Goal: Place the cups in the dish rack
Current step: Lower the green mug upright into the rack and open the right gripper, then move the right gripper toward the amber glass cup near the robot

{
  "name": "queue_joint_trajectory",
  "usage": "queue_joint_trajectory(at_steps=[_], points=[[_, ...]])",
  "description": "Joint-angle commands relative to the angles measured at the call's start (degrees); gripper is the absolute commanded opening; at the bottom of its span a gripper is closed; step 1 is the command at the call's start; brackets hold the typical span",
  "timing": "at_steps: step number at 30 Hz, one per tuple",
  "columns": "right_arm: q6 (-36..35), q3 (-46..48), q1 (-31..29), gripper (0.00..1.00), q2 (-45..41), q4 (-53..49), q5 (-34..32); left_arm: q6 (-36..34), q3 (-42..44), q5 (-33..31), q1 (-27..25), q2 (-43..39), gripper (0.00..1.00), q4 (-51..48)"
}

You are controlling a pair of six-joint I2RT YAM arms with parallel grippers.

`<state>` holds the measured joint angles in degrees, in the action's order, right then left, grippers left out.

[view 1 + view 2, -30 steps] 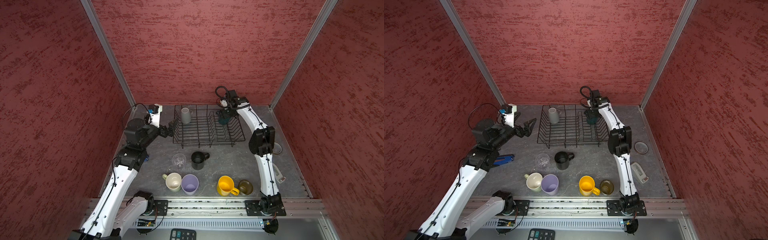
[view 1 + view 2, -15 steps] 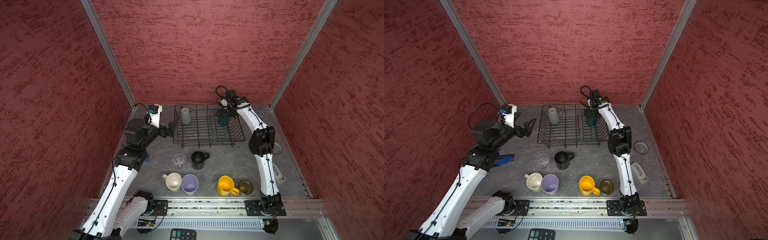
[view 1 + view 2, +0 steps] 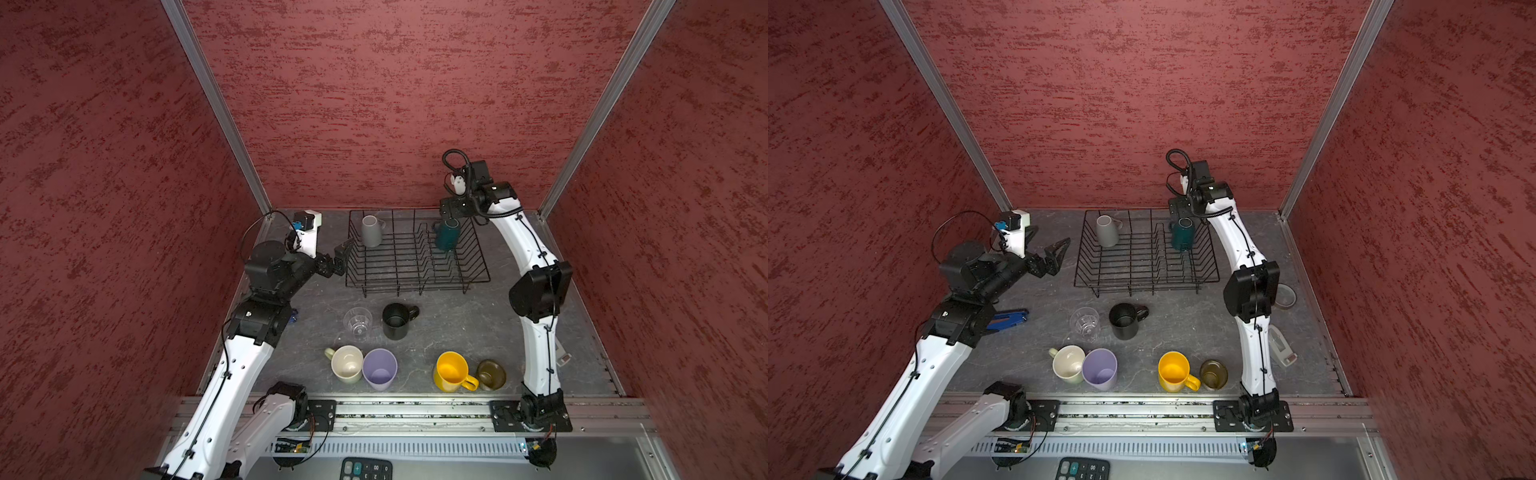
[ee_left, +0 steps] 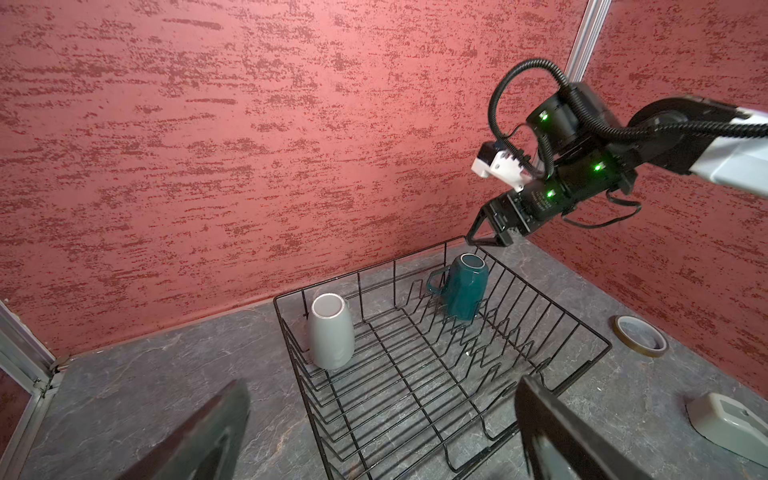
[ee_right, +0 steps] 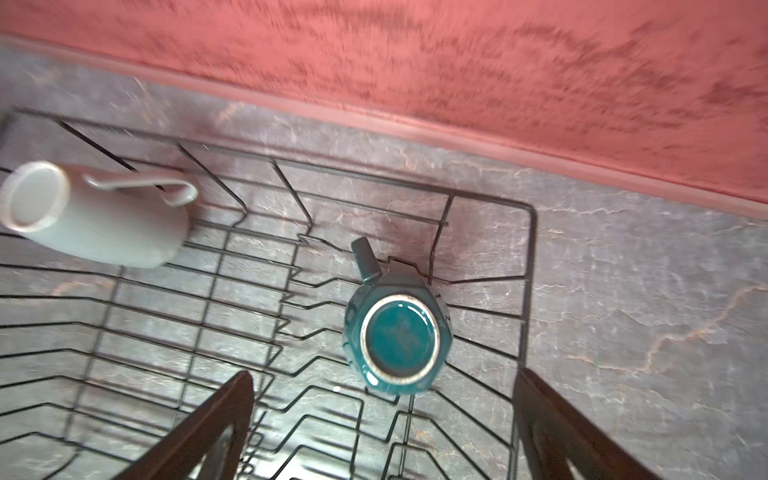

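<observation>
The grey table (image 3: 457, 320) carries the rack (image 3: 417, 285) at its far side, near the back wall. The left gripper (image 3: 1061, 251) hangs just off the rack's left end, jaws spread wide and holding nothing. The right gripper (image 4: 486, 240) hovers over the rack's far right corner, jaws apart and clear of the teal mug (image 3: 448, 235) below it.

That mug stands upside down among the prongs in the far right corner. The grey mug (image 3: 371, 232) stands upside down in the far left corner.

Six cups sit upright on the table in front of the rack. The black mug (image 3: 397, 322) and the glass (image 3: 357, 321) are just beside each other. Nearer the front rail, the pale mug (image 3: 347, 363) touches the lilac tumbler (image 3: 379, 369), and the yellow mug (image 3: 451, 372) has the brown mug (image 3: 490, 374) just beside it.

A tape dispenser (image 3: 1282, 345) and a tape roll (image 3: 1284, 296) lie right of the right arm.
</observation>
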<state>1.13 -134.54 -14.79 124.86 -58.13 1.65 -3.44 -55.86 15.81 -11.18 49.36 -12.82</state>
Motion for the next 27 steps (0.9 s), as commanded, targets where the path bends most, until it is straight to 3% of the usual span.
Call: queue_joint_trajectory(at_steps=[1, 7, 13, 21, 27], points=[[3.1, 8.0, -0.3, 0.93, -10.3, -0.3, -2.9, -0.1, 0.7, 0.4, 0.6, -0.8, 1.00, 0.6], [9.7, 37.5, -1.2, 0.83, -34.8, 0.8, -5.7, 1.2, 1.0, 1.0, 1.4, -1.0, 1.00, 1.3], [20.5, 56.6, -6.7, 0.80, -51.8, -6.4, -12.7, 2.5, 1.0, 2.3, 2.3, -0.6, 1.00, 1.6], [30.7, 68.7, -10.8, 0.66, -61.2, -13.2, -12.0, 2.4, 1.3, 2.2, 2.4, -1.2, 1.00, 1.5], [41.0, 77.3, -16.3, 0.64, -65.8, -11.4, -8.1, 2.6, 1.3, 2.4, 2.4, -1.1, 1.00, 1.6]])
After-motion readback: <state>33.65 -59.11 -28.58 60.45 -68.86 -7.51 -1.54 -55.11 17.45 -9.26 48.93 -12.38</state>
